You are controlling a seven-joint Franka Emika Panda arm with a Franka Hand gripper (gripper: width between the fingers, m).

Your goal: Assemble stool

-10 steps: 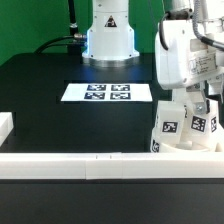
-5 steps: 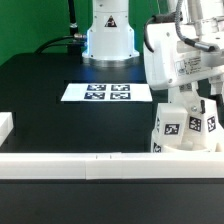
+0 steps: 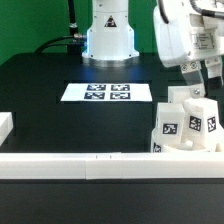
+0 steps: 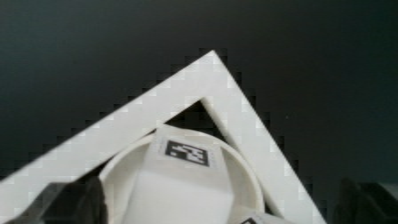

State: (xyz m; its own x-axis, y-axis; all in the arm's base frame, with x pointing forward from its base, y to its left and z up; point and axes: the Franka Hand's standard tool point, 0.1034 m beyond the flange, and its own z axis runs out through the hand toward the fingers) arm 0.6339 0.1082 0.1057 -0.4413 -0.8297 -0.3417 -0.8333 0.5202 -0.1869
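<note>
While the gripper (image 3: 203, 72) hovers above the stool (image 3: 186, 128), its jaws seem apart, holding nothing.

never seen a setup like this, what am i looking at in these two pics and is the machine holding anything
This is a robot arm working over a black table; its white base stands at the back. The exterior view comes from a camera off the arm. The wrist view comes from a camera on the arm's wrist, looking down.

On the table lie a flat marker board printed with black squares, white border rails along the near edge, and the stool parts, white tagged pieces bunched at the exterior view's right. The wrist view shows the round seat tucked into the corner where two rails meet.

The gripper hangs just above the parts. It isn't holding anything.
</note>
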